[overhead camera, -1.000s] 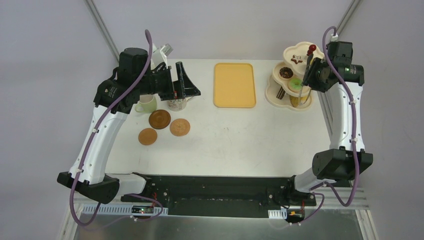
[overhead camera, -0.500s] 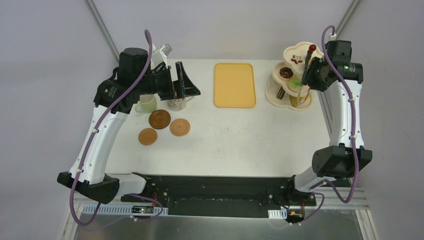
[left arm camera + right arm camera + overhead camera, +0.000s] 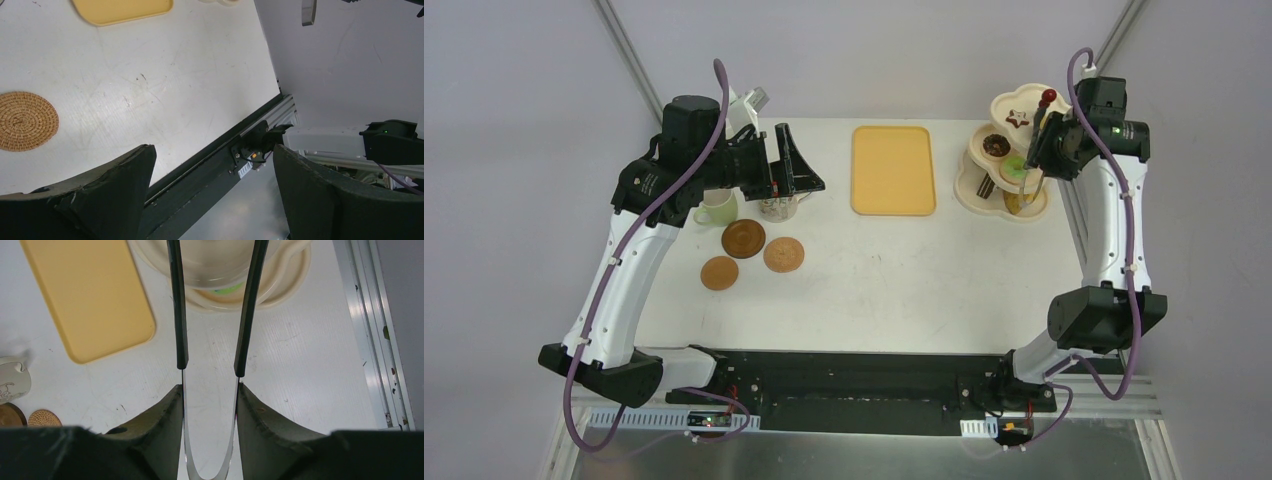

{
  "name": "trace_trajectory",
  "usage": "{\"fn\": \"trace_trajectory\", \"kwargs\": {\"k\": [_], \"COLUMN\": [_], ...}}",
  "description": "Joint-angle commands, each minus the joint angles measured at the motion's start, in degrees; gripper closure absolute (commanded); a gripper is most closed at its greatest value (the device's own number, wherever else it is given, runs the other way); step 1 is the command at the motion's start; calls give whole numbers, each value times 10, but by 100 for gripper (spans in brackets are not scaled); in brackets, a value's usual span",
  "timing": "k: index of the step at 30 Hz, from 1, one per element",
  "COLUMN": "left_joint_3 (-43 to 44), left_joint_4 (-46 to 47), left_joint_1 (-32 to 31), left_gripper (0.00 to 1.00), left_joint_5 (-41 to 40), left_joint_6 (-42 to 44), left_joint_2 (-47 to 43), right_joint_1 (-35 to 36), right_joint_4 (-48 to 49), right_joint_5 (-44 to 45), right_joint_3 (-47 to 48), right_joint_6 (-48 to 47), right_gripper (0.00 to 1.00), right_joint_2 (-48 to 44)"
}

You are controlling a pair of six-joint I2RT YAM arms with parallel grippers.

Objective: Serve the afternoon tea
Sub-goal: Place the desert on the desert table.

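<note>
Fingers [image 3: 161, 412] of the right gripper [image 3: 208, 388] are clamped on the tongs [image 3: 177, 315], whose arms are pointed into the stand [image 3: 296, 266] at the far right, so a tier could be nudged and pastries [image 3: 996, 146] spilled.

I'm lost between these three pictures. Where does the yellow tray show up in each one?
Top external: the yellow tray lies at the middle of the table's far edge.
Left wrist: top left corner, cut off by the frame.
Right wrist: upper left, lying slantwise.
Shared landmark: the cream tiered stand, just right of the tray in each view; only a sliver shows in the left wrist view.
</note>
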Motion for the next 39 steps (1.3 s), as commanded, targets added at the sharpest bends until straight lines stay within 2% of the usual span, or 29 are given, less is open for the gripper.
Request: {"fn": "trace_trajectory", "kwargs": {"k": [1,10,39], "left_joint_3": [20,19,17], "left_joint_4": [6,7,8], "left_joint_1": [-7,-7,-7], "left_gripper": [9,9,9], "left_joint_5": [-2,-2,-3], "left_joint_6": [16,15,16], "left_joint_2": [1,2,3], "right_joint_1": [-2,-2,-2], "right_joint_4": [-1,-2,-4], "right_joint_5": [1,1,1], "right_joint_3": [30,34,43], "right_joint_6": [-5,-6,-9], "right_gripper": [59,54,50], "right_joint_2": [2,8,16]}}
